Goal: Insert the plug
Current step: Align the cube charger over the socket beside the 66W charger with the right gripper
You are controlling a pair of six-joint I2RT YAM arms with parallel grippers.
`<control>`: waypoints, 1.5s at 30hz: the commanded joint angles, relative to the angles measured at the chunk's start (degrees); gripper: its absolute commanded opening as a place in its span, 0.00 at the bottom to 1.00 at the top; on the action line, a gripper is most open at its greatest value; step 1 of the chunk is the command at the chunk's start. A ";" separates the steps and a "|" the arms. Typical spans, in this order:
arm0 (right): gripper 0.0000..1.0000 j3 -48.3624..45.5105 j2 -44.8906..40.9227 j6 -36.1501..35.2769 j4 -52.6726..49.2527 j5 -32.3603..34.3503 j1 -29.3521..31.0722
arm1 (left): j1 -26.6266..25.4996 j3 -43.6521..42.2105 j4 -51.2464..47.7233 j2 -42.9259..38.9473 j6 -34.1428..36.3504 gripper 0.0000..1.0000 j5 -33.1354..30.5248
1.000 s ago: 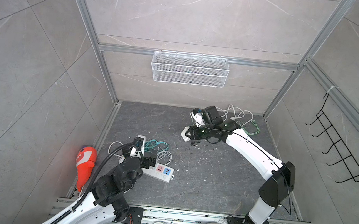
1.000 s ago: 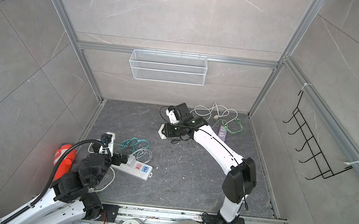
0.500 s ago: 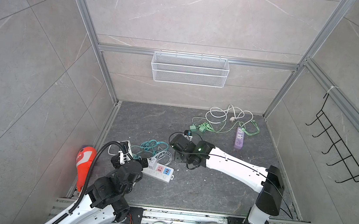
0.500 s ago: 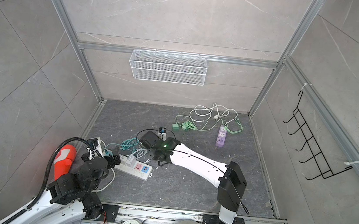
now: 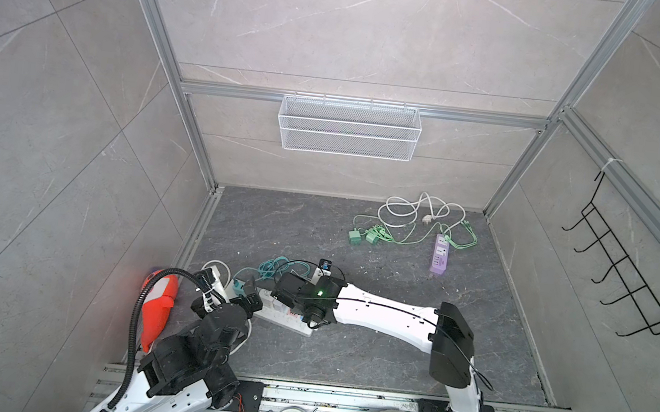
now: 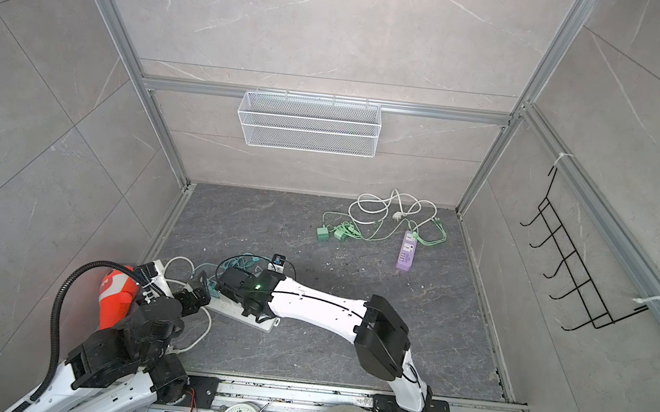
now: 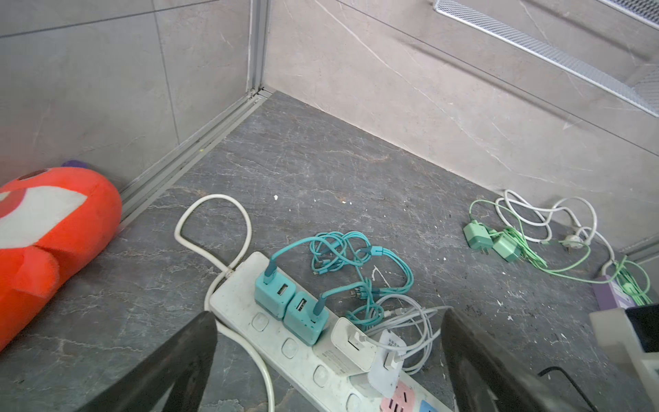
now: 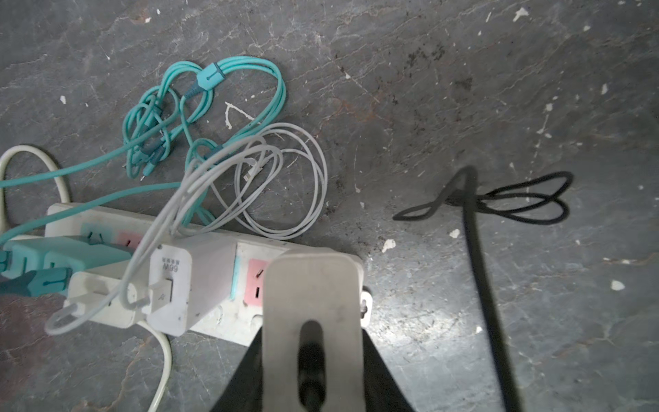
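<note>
We see a pale grey, round-cornered plug [image 8: 310, 303], black cable [image 8: 478, 249] trailing behind, poised over the pink-socket end of a white power strip [image 8: 214, 324] lying flat on the floor.

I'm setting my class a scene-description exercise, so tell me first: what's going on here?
The right gripper is shut on a pale plug with a black cable. Its fingers hold the plug over the end of the white power strip, beside a free pink socket. The prongs are not in yet. The left gripper hangs open near the strip's cord end, holding nothing. Two teal chargers and two white chargers already sit in the strip.
</note>
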 commanded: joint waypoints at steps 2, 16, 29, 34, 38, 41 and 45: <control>0.05 7.66 3.84 5.64 -8.46 2.81 0.92 | -0.04 2.92 -6.28 0.60 -7.86 1.00 -5.11; 0.07 39.44 23.33 10.78 -28.70 0.22 2.05 | -0.04 4.28 -15.13 4.45 -20.33 1.00 -11.66; 0.06 40.37 26.50 11.48 -29.24 -0.64 1.90 | -0.04 2.60 -17.92 0.53 -23.58 1.00 -12.27; 0.06 40.53 26.86 12.09 -29.09 -0.56 1.74 | -0.04 2.17 -18.69 0.12 -24.56 1.00 -12.44; 0.05 41.54 26.95 11.90 -27.91 -0.36 1.60 | -0.04 1.47 -18.47 -0.68 -24.53 1.00 -12.70; 0.05 44.19 28.74 11.64 -28.53 -0.05 1.31 | -0.04 1.20 -18.56 -1.19 -24.65 1.00 -12.79; 0.05 45.39 29.62 11.08 -28.19 -0.06 1.12 | -0.09 1.03 -18.58 -2.21 -24.79 1.00 -13.06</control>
